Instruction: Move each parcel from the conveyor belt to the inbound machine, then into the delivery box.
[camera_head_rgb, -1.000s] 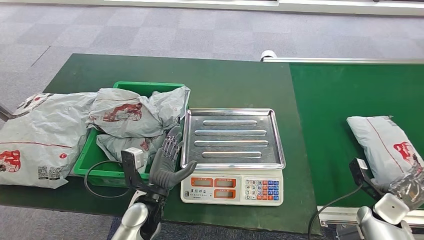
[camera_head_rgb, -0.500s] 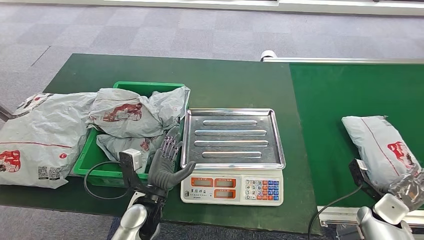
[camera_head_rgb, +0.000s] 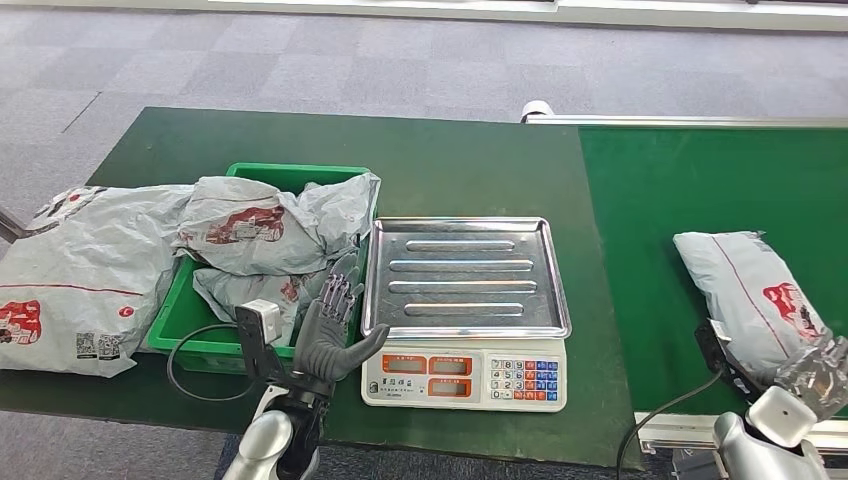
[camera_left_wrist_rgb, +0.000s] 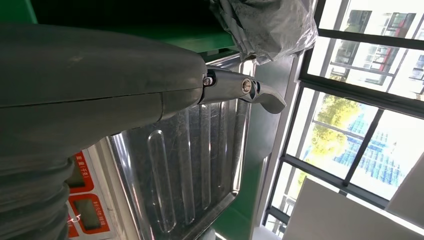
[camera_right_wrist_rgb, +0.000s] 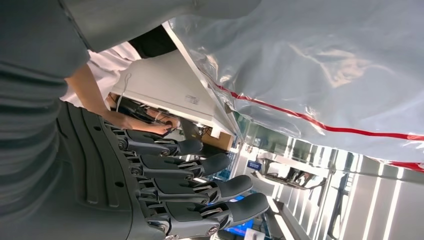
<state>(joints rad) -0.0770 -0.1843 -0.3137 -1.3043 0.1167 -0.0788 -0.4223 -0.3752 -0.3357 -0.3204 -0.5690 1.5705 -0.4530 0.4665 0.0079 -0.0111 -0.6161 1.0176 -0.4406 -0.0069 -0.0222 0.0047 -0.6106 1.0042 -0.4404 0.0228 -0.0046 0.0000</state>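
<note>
A grey parcel with red print lies on the green conveyor belt at the right. My right hand is at the parcel's near end, fingers stretched out straight. The right wrist view has those fingers apart, with the parcel close beside them and nothing gripped. My left hand is raised between the green delivery box and the weighing scale, fingers spread and holding nothing. Its thumb lies over the scale's steel tray, which is bare.
Two grey parcels fill the green box, and a large one lies on the table to its left. The scale's keypad faces me. A person's arm appears behind my right hand.
The parcel on the belt has slid left, toward the scale and my right hand. My left hand has barely moved. The right hand stays in place.
</note>
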